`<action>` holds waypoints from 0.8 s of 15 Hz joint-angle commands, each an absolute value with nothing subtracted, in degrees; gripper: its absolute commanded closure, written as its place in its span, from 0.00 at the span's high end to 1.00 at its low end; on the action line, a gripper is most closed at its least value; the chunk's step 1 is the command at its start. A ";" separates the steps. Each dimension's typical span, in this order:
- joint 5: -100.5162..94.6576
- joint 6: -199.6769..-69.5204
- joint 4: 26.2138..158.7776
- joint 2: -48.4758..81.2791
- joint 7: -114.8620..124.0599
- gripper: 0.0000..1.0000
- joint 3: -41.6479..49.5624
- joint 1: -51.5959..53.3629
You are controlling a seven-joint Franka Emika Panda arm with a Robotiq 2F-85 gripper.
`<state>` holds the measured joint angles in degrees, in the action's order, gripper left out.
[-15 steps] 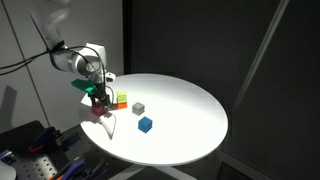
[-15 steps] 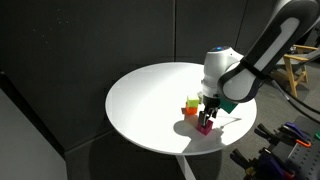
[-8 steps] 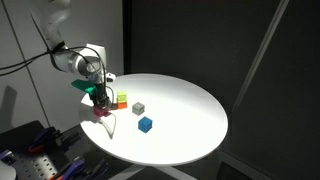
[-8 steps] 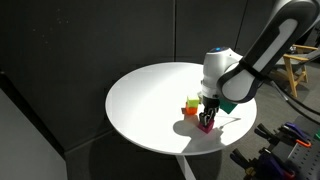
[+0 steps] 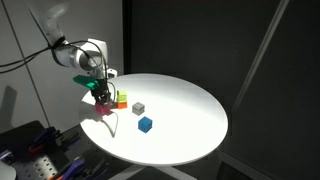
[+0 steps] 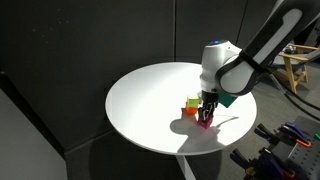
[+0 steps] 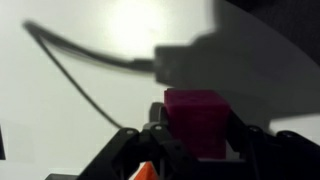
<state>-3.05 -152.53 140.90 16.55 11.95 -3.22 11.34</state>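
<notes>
My gripper (image 5: 101,96) (image 6: 206,112) is shut on a magenta cube (image 7: 197,120) at the near edge of the round white table (image 5: 190,110) (image 6: 140,100). In the wrist view the cube sits squarely between the dark fingers (image 7: 135,150), and the gripper (image 7: 197,138) casts a shadow on the table below. In an exterior view the cube (image 6: 205,119) hangs just above the tabletop. An orange cube (image 5: 116,101) with a green cube (image 5: 123,99) on top stands right beside the gripper; an orange corner (image 7: 145,172) shows at the bottom of the wrist view.
A grey cube (image 5: 138,107) and a blue cube (image 5: 145,124) lie further toward the table's middle. Black curtains surround the table. Cluttered equipment (image 5: 35,150) sits below the table edge near the arm, and a cable's shadow lies across the table (image 7: 80,70).
The jaws have closed on the magenta cube. The gripper has then risen a little, taking the cube off the table.
</notes>
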 commanded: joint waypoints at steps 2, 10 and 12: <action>-4.15 -146.72 140.71 11.16 12.49 0.30 -3.60 11.39; -4.13 -138.76 139.45 4.69 13.38 0.30 -4.19 10.26; -4.14 -137.98 138.72 4.07 13.85 0.30 -4.18 9.87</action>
